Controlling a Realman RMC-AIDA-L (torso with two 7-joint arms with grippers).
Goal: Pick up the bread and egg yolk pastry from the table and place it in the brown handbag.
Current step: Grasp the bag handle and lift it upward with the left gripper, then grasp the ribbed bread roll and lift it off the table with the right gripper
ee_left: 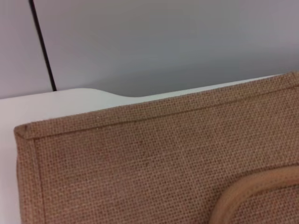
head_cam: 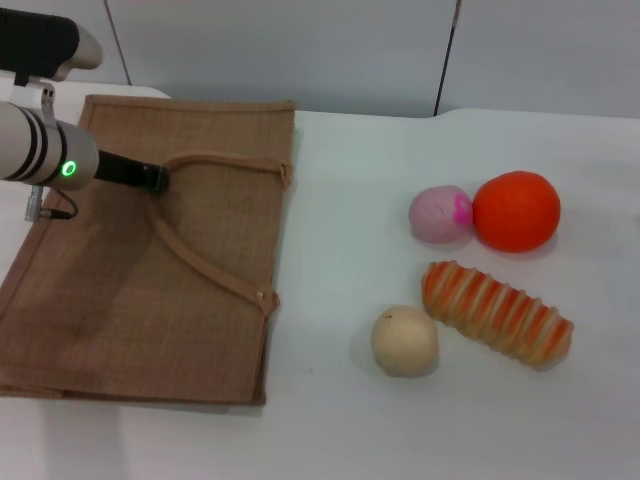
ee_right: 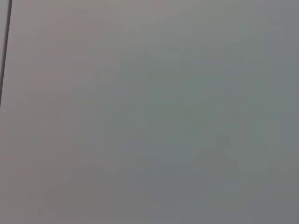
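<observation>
The brown handbag (head_cam: 150,270) lies flat on the left of the table, its tan handle (head_cam: 205,265) on top. My left gripper (head_cam: 150,178) is over the bag, its tip at the bend of the handle. The left wrist view shows the bag's weave (ee_left: 163,158) and a piece of handle (ee_left: 252,191). The striped bread (head_cam: 497,311) lies at the right. The beige egg yolk pastry (head_cam: 405,340) sits just left of it. Both rest on the table, far from the left gripper. My right gripper is out of view; its wrist view shows only a grey wall.
A pink ball (head_cam: 439,214) and a larger orange ball (head_cam: 516,210) sit touching each other behind the bread. The white table (head_cam: 340,240) runs between the bag and the foods. A grey wall (head_cam: 350,50) stands behind the table.
</observation>
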